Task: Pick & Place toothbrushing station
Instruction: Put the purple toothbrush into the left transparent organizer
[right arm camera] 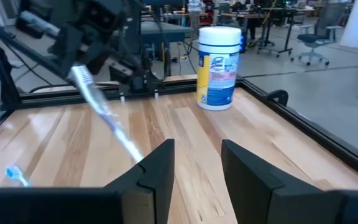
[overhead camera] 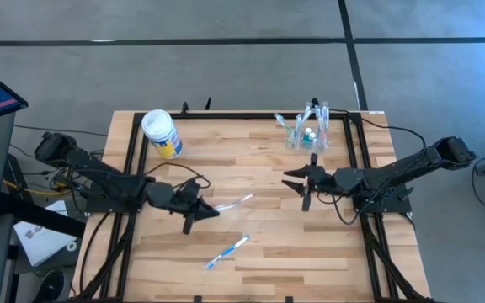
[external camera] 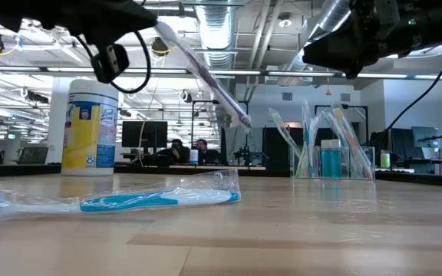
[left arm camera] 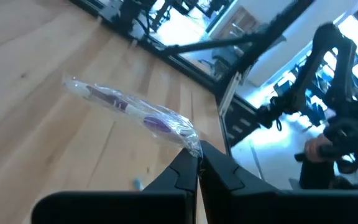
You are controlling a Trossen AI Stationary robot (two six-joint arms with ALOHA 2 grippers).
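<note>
A wrapped purple toothbrush is clamped at one end by the left end effector, fingers pressed together on the wrapper, and is held clear of the bench near its middle, the free end pointing toward the right arm. The right end effector is seen with fingers apart and nothing between them, hovering right of centre, just in front of the clear cup. The cup is stood at the far edge of the bench, a little right of centre, with several wrapped brushes upright inside it. A blue toothbrush in its wrapper is laid flat on the near part of the bench. A white-lidded wipes canister is stood at the far left.
</note>
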